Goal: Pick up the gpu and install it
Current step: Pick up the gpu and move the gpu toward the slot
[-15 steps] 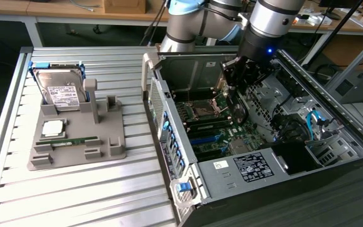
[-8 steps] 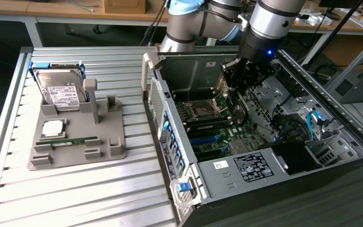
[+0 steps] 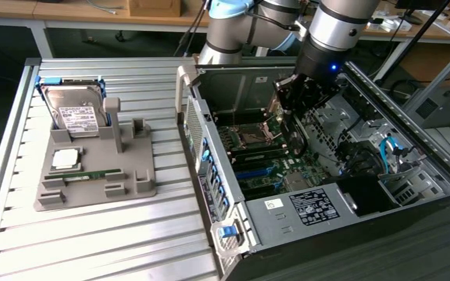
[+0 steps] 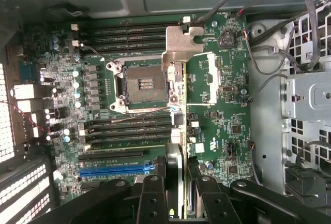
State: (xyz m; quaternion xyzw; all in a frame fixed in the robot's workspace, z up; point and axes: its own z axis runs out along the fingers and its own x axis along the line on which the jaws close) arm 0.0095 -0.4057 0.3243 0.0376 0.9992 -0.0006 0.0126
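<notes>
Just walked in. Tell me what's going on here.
The robot arm's gripper is down inside the open computer case. Its jaws are closed on the gpu, which is held edge-on over the motherboard. On the tray at the exterior view's left sit a hard drive and a memory stick.

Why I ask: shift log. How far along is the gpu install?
Done: pickup; the black gripper is shut on the gpu, a thin dark circuit card with silvery bracket. In hand: it hangs edge-on over the green motherboard. Left: seating it.
</notes>
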